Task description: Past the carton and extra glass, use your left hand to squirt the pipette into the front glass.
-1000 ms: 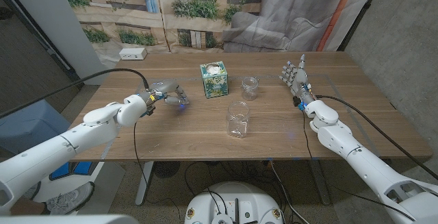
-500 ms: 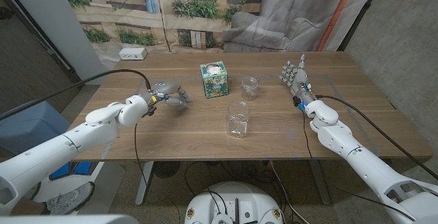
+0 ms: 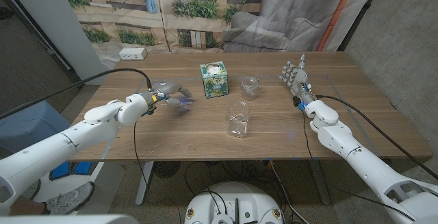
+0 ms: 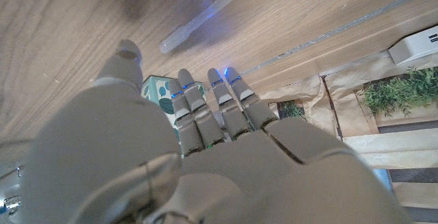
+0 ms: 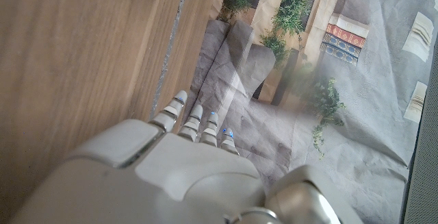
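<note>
On the wooden table point(image 3: 171, 125), the left hand point(image 3: 172, 92) hovers empty, fingers spread, over the pipette point(image 4: 205, 16).

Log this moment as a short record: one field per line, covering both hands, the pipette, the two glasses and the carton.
left hand: over the table left of the carton, fingers spread, holding nothing
pipette: lying on the wood beyond the left hand's fingers, not gripped
front glass: upright, nearest the table's front edge
extra glass: upright, behind the front glass, right of the carton
carton: upright, patterned
right hand: fingers apart, away from the glasses
</note>
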